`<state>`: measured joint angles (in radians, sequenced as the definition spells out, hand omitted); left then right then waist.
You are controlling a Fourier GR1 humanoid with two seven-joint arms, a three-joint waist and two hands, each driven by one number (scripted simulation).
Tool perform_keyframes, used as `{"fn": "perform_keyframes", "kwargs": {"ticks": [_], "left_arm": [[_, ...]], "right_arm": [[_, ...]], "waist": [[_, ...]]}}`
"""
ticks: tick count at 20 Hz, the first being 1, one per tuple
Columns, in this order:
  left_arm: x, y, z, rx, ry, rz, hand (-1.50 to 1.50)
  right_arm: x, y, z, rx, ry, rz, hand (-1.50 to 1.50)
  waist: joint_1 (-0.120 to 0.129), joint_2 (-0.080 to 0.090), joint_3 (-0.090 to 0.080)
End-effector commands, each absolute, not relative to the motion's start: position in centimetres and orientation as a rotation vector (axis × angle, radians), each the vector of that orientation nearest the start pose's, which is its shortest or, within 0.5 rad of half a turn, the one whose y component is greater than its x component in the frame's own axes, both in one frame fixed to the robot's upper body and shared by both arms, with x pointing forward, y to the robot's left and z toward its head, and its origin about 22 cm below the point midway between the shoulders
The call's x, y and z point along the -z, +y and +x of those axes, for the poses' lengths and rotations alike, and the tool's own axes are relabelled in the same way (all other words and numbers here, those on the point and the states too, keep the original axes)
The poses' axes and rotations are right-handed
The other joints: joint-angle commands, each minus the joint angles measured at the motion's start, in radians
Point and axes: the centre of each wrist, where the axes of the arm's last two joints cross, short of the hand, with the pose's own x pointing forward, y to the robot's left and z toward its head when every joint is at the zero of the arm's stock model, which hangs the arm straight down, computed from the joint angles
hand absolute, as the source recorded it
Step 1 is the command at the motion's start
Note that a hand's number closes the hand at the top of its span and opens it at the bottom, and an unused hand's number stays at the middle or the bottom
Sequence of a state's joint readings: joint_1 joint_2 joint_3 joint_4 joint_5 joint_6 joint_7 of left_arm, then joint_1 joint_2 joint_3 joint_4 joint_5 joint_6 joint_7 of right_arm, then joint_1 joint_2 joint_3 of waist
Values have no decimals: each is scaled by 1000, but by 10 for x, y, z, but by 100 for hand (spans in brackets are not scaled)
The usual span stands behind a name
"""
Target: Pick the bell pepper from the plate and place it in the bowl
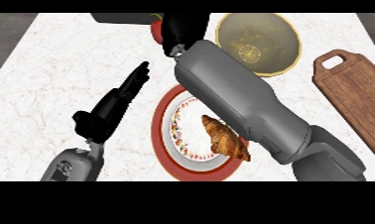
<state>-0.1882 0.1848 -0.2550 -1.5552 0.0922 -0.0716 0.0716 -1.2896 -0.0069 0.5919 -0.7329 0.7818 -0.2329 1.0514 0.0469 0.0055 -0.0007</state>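
Bell pepper [156, 30]: red, off the plate [157, 124], beyond its far rim; mostly hidden by the right robot hand [183, 27], curled round it. Long axis: cannot tell.
Bowl [275, 32]: just right of that hand, not touching; next move judged a short carry rightward.
Left robot hand [121, 96]: fingers straight, holding nothing, over the surface [58, 59] left of plate, farther from bowl.
Croissant [223, 139]: on plate.

Red-rimmed white plate [156, 124], speckled band; olive bowl [273, 28], pale rim; red pepper [156, 30]; golden-brown croissant [225, 139]; brown board [351, 94]; white veined counter [66, 64].
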Motion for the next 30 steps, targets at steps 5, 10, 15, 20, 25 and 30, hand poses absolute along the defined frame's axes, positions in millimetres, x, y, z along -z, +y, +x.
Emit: {"fn": "perform_keyframes", "kwargs": {"ticks": [5,10,15,20,25,30], "left_arm": [[-39,206,264,402,-1600,-183,0],[-17,189,261,363,-1576,-180,0],[-39,199,267,382,-1580,-179,0],[-29,203,262,404,-1586,-190,0],[-33,202,262,413,-1594,-195,0],[-16,217,261,396,-1607,-191,0]], "right_arm": [[-204,8,412,-432,-1365,-1251,150],[-192,-30,434,-503,-1242,-1384,150],[-186,-62,448,-460,-1232,-1557,150],[-147,-92,457,-509,-1129,-1575,150],[-142,-145,466,-487,-977,-1224,150],[-105,-175,459,-498,-1058,-1091,-150]], "waist": [[-21,-2,0],[-36,-1,0],[-35,-3,0],[-25,1,0],[-20,8,2],[-22,8,1]]}}
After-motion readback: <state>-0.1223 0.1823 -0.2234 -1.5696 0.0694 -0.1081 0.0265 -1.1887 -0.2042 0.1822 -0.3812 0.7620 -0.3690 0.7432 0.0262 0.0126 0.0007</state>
